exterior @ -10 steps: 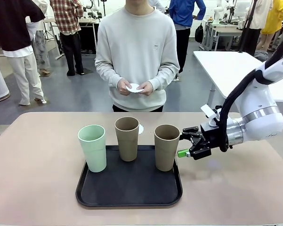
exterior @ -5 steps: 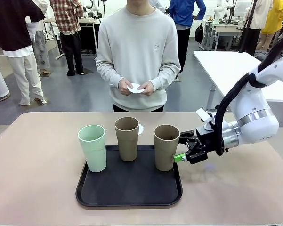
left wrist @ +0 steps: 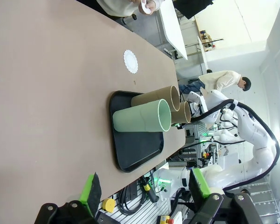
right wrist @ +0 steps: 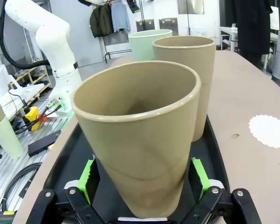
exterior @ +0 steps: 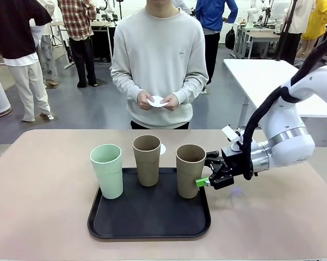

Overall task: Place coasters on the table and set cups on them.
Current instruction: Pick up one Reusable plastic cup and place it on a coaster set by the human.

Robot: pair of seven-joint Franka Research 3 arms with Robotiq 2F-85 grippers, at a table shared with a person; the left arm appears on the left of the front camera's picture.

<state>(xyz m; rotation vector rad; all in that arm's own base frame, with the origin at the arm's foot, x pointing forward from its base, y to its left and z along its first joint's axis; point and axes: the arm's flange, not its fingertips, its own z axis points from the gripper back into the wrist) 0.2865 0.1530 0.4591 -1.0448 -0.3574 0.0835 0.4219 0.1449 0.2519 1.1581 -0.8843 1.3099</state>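
**Your right gripper is straddling a brown cup on the tray**

The large beige-tan matte tabletop (exterior: 43, 206) is carrying a black rounded-square tray (exterior: 147, 231) near its middle. A person in a pale grey sweatshirt (exterior: 158, 60) is standing at the far edge.

Three tall tapered handleless tumblers are standing upright on the tray. The pale mint green cup (exterior: 107, 170) is sitting at its left end. One brown-taupe cup (exterior: 147, 160) is sitting at the back centre and the other brown-taupe cup (exterior: 190, 169) at the right end.

Your right gripper (exterior: 204, 168) is reaching in from the right with its jaws spread wide. They are flanking the lower half of the right-hand brown cup. In the right wrist view the green pads (right wrist: 88, 179) are standing just beside the cup wall on either side, not pressing it.

Your left gripper (left wrist: 144, 186) is hanging well back from the tray, jaws wide and holding nothing.

One small round white paper coaster with a scalloped lacy edge (exterior: 163, 148) is lying flat on the table just behind the tray. The person's hands (exterior: 167, 101) are holding more white coasters (exterior: 155, 101) at waist height.
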